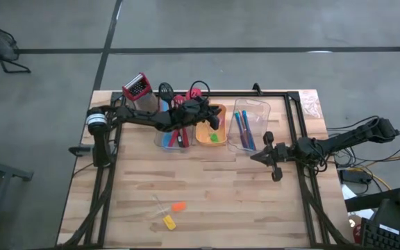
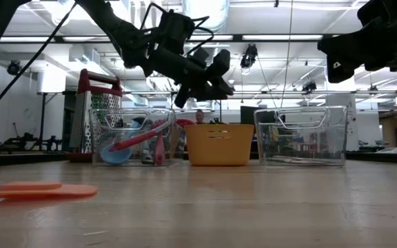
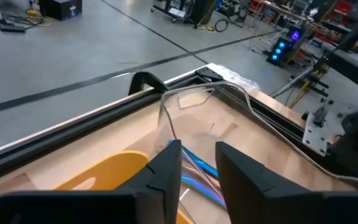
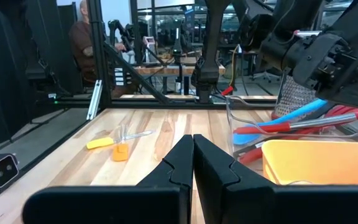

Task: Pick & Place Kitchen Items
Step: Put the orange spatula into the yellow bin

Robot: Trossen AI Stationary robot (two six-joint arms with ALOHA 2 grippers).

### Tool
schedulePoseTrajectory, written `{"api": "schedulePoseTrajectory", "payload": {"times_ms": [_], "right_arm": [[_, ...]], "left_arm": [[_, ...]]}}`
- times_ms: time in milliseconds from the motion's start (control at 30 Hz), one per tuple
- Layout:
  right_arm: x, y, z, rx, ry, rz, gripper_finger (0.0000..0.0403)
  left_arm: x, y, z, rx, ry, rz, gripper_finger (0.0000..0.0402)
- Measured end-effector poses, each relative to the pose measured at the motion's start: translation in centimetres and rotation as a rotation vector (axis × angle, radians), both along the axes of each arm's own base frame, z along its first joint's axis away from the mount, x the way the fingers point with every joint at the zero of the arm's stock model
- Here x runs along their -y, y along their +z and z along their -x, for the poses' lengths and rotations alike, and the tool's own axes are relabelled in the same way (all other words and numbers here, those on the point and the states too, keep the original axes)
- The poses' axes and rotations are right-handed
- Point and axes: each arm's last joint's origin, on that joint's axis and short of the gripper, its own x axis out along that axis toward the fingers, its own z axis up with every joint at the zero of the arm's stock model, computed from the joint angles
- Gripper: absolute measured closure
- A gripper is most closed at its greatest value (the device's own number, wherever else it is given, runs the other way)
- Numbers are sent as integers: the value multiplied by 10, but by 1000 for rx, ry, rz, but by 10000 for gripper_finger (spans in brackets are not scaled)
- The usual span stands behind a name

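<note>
Wooden surface (image 1: 214, 194): spoons (image 1: 176, 135) and cutlery (image 1: 244, 130) already binned; orange and yellow pieces (image 1: 173, 214) remain. Left gripper (image 1: 214, 119), fingers parted, empty, above orange tray (image 1: 210, 135); right gripper (image 1: 264, 157) clenched, idle.

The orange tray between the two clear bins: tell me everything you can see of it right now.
The orange tray is a small, opaque, plastic-looking tub with straight walls, standing upright on the wooden table. It sits between two clear bins, close to both; contact cannot be judged. A small green piece lies inside. The left gripper hovers above it, fingers apart, holding nothing visible.
</note>
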Motion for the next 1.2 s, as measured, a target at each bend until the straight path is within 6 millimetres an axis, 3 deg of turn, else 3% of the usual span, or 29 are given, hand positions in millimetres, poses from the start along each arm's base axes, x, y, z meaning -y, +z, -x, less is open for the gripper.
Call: {"api": "schedulePoseTrajectory", "payload": {"times_ms": [167,267,500,633,833,1200], "right_arm": [[0,0,0,0,0,0,394],[0,0,0,0,0,0,394],[0,0,0,-1,0,0,394],[0,0,0,-4,0,1,394],[0,-1,0,-10,-1,2,394],[0,-2,0,-18,-1,4,394]], "left_arm": [[2,1,0,-16,-100,-18,273],[11,10,3,-24,-273,0,266],[61,30,26,-176,-708,80,266],[95,45,46,-227,-802,46,266],[148,50,85,-333,-884,7,266],[230,34,169,-535,-1053,-21,266]]}}
